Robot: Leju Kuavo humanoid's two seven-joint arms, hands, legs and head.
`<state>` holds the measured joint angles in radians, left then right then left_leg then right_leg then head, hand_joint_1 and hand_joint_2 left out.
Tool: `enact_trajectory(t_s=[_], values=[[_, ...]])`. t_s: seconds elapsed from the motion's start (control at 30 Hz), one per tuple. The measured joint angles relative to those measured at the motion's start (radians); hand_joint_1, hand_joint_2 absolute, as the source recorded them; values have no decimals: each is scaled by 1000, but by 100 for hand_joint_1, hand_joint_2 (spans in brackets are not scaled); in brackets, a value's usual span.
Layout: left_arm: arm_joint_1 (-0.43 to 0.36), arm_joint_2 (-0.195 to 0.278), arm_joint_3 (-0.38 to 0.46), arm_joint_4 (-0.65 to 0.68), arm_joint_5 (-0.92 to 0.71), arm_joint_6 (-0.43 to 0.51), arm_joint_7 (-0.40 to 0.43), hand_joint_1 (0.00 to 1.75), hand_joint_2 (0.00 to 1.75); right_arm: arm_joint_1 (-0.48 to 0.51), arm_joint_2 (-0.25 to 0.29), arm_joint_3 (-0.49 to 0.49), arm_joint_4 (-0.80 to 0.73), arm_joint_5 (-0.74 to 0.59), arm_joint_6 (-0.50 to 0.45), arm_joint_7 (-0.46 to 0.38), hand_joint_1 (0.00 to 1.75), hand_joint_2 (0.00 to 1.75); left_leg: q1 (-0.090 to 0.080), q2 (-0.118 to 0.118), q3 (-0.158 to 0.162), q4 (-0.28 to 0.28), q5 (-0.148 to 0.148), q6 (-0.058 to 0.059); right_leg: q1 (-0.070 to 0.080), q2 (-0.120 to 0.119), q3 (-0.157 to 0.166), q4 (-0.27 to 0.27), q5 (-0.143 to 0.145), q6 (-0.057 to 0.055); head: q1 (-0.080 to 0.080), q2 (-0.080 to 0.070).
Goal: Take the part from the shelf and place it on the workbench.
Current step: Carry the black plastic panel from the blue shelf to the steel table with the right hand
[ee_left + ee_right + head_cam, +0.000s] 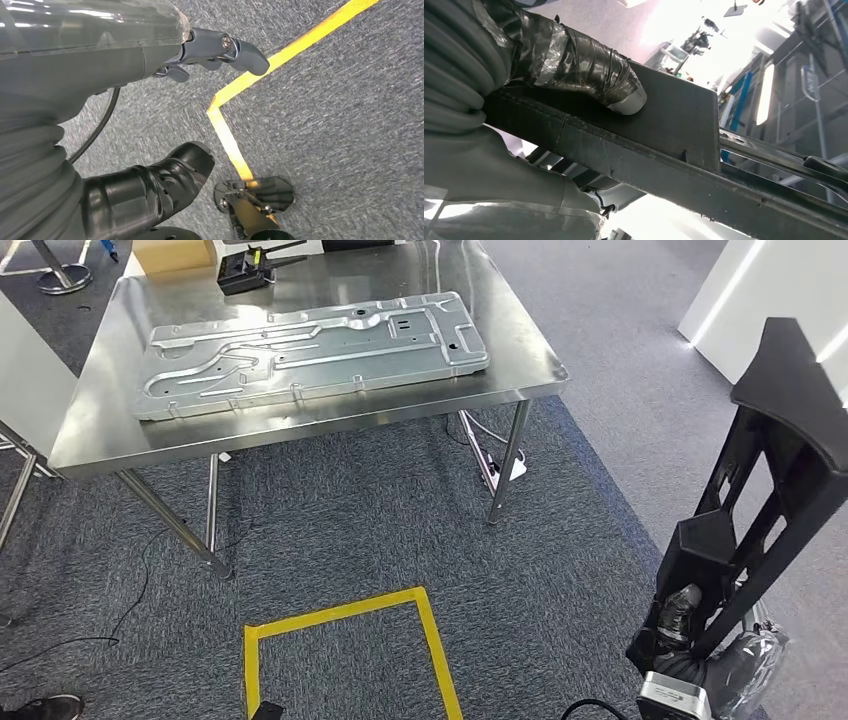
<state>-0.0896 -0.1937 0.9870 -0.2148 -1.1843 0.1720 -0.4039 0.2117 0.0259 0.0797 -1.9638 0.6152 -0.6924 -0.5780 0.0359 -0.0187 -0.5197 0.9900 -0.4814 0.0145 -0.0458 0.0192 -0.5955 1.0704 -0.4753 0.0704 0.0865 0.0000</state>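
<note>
My right hand (690, 640) grips a tall black frame-like part (775, 455) at the lower right of the head view, holding it upright beside my body. In the right wrist view the taped thumb (589, 65) presses on the black part (674, 130). The steel workbench (520, 340) stands ahead, at upper left, carrying a large stamped metal panel (315, 350). My left hand (215, 50) hangs over the carpet, fingers loosely apart, holding nothing.
A black tool (245, 270) and a cardboard box (172, 254) sit at the bench's far edge. Yellow tape (345, 620) marks a square on the grey carpet in front of me. A white wall (770, 290) stands at right. A shoe (40, 707) shows at lower left.
</note>
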Motion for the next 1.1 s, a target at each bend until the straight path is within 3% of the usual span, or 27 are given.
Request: enact_trajectory(t_s=[0.07,0.2,0.27,0.33,0.37,0.4,0.47,0.53,0.6,0.67,0.73,0.8,0.83,0.87,0.9,0.93,0.97,1.03,1.1], values=[[-1,1,0,0,0,1,0,0,175,2,0,0,0,5,0,-1,175,175,-2,-9,-10,13,-8,-16,3,11,22,-45,3,-14,-1,0],[0,1,0,0,3,3,-1,0,175,3,0,0,-1,10,0,-2,175,175,2,-9,-19,34,-25,-32,7,-7,19,-42,2,-52,-3,0],[-1,1,0,0,4,5,-1,0,175,4,1,0,-2,12,0,-2,175,175,1,3,-63,129,-80,-32,9,-22,20,-44,1,-65,-4,0],[-1,1,0,0,2,17,4,0,175,5,1,0,-2,14,-1,-2,175,175,-2,7,-134,268,-139,-28,18,-38,20,-44,-1,-71,-4,0],[0,1,0,0,0,27,10,0,175,6,1,0,-2,15,-1,-2,175,175,-4,8,-157,310,-147,-24,22,-45,21,-44,-3,-74,-4,0],[1,1,0,0,-1,40,17,0,175,7,1,0,-2,17,-1,-2,175,175,-6,10,-161,314,-133,-19,27,-53,23,-44,-4,-76,-4,0],[2,1,0,0,-4,60,30,0,175,7,2,0,-2,22,-1,-2,175,175,-15,25,-116,210,-62,-2,33,-68,31,-44,-9,-77,-4,0],[0,1,0,0,-6,70,34,0,175,7,2,0,-2,26,-1,-2,175,175,-31,68,-61,85,-11,16,39,-83,36,-42,-14,-73,-3,0],[-4,1,0,0,-8,74,35,0,175,8,3,0,-2,29,-1,-3,175,175,-42,88,-47,42,-4,23,43,-100,36,-40,-17,-65,-3,0],[-2,1,0,0,-10,76,36,0,175,8,3,0,-2,31,-2,-2,175,175,-41,67,-49,34,2,29,40,-113,39,-39,-20,-54,-2,0],[-1,0,0,0,-11,79,37,0,175,8,3,0,-3,34,-2,0,175,175,-36,47,-45,26,10,38,36,-84,27,-2,-50,-43,-1,0],[-3,0,0,0,-12,83,38,0,175,10,3,0,-3,36,-2,1,175,175,-34,26,-44,23,14,44,32,-41,-23,106,-111,-35,0,0],[-4,-1,0,0,-12,84,39,0,175,11,3,0,-2,37,-2,0,175,175,-34,16,-46,24,15,45,32,-31,-54,169,-137,-33,-1,0],[-4,-1,0,0,-12,85,39,0,175,12,3,0,-2,38,-2,1,175,175,-34,4,-46,25,15,45,31,-27,-77,213,-148,-32,-1,0],[-3,-2,0,0,-12,86,40,0,175,13,3,0,-1,39,-2,1,175,175,-34,-8,-46,27,14,45,31,-25,-86,225,-139,-31,-1,0],[-2,-2,0,0,-12,86,41,0,175,14,3,0,-1,40,-2,1,175,175,-34,-20,-46,28,14,45,31,-22,-76,198,-111,-32,-1,0],[-2,-2,0,0,-12,87,41,0,175,14,3,0,-1,41,-2,0,175,175,-34,-33,-45,30,13,43,30,-14,-50,137,-71,-34,-1,0],[-4,-2,0,0,-12,88,42,0,175,14,3,0,-1,42,-2,0,175,175,-34,-56,-46,34,11,38,26,25,6,12,-19,-40,-1,0],[-4,-2,0,0,-12,89,42,0,175,15,3,0,-1,43,-3,1,175,175,-34,-74,-54,37,12,28,26,47,25,-35,-14,-46,-1,0]])
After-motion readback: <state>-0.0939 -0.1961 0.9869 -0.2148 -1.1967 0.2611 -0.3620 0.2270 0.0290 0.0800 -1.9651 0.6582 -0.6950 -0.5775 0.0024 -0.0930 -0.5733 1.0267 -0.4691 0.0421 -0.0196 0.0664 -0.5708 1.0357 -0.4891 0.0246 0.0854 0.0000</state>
